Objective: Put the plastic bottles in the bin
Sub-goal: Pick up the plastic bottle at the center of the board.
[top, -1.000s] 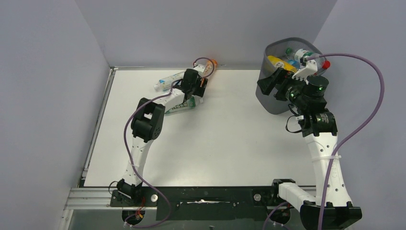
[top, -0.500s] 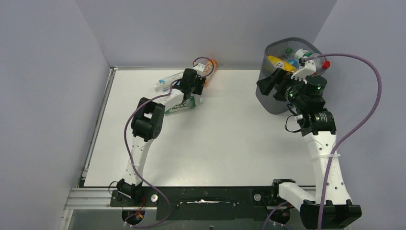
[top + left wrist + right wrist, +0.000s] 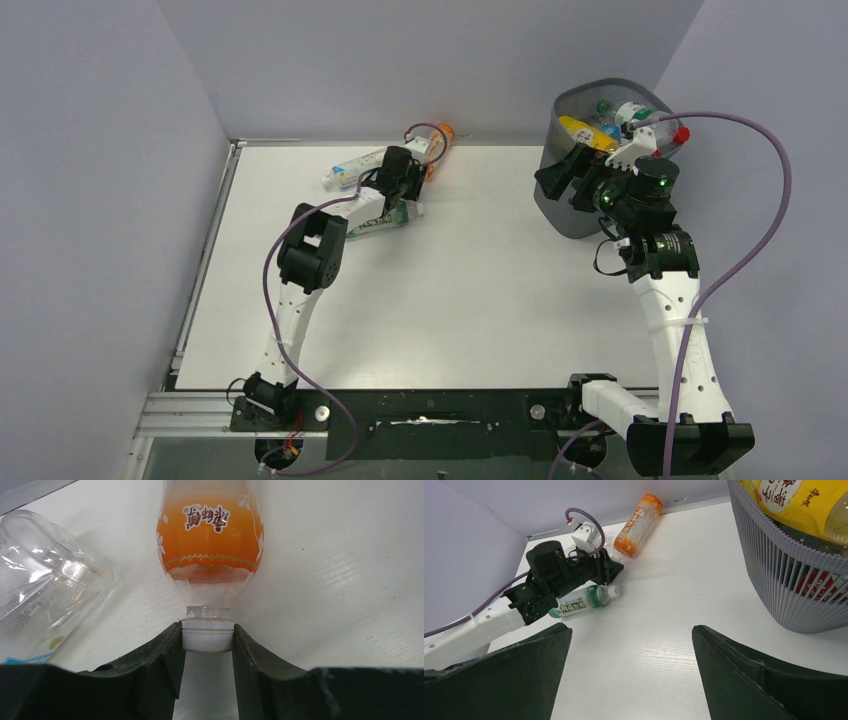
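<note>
a robot lab test cell: plain grey panels [image 3: 100, 200] wall in the white table [image 3: 480, 300] just beyond the left gripper [image 3: 207, 637], and both arm bases [image 3: 265, 392] bolt to a black rail [image 3: 450, 410] well behind it.

Soft, even light is falling from overhead, making the white table [image 3: 480, 290] bright and laying only faint shadows beneath the arms. In the left wrist view small highlights are glinting on the clear bottle [image 3: 45, 580], the orange bottle [image 3: 210, 535] is showing sharp, and the left gripper [image 3: 207, 642] is sinking into near-black along the bottom edge. The right gripper [image 3: 631, 630] is looming dark and soft-edged in its own view.
</note>
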`<state>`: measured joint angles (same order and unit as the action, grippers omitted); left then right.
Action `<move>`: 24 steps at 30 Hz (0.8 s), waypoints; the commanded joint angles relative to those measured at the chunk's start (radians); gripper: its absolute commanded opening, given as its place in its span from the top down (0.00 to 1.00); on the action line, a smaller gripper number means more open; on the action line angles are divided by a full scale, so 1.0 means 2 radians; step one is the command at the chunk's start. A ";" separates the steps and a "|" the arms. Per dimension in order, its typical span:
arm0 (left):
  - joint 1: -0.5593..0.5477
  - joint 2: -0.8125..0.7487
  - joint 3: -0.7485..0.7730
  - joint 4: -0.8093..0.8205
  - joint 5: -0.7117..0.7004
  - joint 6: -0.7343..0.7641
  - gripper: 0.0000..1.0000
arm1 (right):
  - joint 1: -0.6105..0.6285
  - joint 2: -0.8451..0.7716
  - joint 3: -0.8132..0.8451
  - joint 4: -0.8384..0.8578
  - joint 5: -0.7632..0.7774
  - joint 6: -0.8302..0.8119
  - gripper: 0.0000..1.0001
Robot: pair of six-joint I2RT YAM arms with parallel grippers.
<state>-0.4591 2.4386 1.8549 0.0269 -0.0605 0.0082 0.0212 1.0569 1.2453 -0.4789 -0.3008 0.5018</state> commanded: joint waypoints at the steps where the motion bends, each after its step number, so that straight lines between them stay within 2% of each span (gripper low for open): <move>1: 0.005 -0.022 0.015 0.037 0.010 -0.003 0.64 | 0.003 -0.004 -0.001 0.025 -0.007 -0.006 0.04; 5: 0.005 -0.048 -0.011 0.048 0.010 -0.004 0.66 | 0.003 -0.003 -0.003 0.026 -0.009 -0.006 0.04; 16: 0.003 -0.162 -0.141 0.100 0.015 -0.016 0.68 | 0.005 -0.003 -0.009 0.035 -0.015 0.000 0.04; 24: -0.002 -0.216 -0.158 0.082 0.051 -0.029 0.68 | 0.007 -0.003 -0.011 0.037 -0.017 0.002 0.04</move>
<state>-0.4564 2.1178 1.5471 0.1257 -0.0174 -0.0246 0.0250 1.0576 1.2263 -0.4633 -0.3180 0.5056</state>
